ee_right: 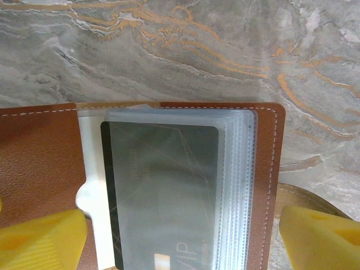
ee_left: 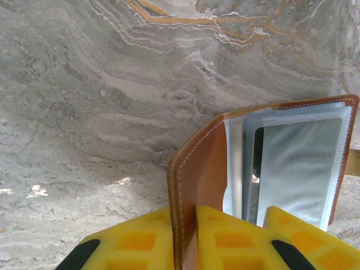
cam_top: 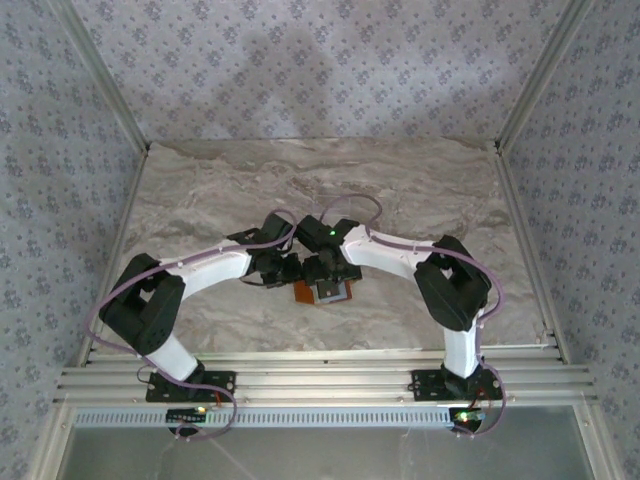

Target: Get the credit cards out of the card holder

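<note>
Card holder (ee_right: pixel 39 169): one. Dark card (ee_right: pixel 163 185): one, in front sleeve. Clear sleeves (ee_right: pixel 236 185): several stacked, exact count unclear. Robot arms (cam_top: pixel 205 272): two.

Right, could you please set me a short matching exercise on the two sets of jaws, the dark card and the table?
1 left jaws
2 right jaws
3 dark card
4 table

A marbled grey
B inside a clear sleeve
C shut on the card holder cover
D wide open above the card holder

Pairs: 1-C, 2-D, 3-B, 4-A
</note>
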Action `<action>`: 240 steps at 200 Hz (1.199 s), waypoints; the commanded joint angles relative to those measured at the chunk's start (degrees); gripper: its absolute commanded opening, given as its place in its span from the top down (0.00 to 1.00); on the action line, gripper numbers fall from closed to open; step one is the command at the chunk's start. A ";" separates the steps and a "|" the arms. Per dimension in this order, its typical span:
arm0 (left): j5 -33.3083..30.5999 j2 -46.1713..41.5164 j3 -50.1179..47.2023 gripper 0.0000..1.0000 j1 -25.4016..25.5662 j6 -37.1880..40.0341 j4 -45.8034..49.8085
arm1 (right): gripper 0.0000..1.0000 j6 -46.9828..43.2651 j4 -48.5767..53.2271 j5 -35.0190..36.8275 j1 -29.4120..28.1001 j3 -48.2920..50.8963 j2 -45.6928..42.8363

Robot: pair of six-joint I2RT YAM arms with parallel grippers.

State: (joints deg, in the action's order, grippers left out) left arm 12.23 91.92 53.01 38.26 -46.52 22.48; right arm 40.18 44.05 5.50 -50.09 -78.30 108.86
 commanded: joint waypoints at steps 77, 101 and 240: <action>3.23 -3.05 -0.47 0.87 0.31 0.41 -3.23 | 0.14 -0.19 -4.45 -3.22 2.33 4.77 2.82; 2.48 -2.93 0.02 0.87 0.32 0.88 -2.05 | 0.18 0.22 -5.22 -3.47 3.03 6.28 1.49; -11.64 8.09 6.75 0.72 0.55 9.84 15.35 | 0.28 4.24 -9.34 -5.50 3.79 12.03 -1.28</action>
State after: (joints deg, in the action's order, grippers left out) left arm 3.18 97.47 57.89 38.65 -39.40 32.32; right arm 41.74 33.54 0.58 -46.48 -68.60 106.21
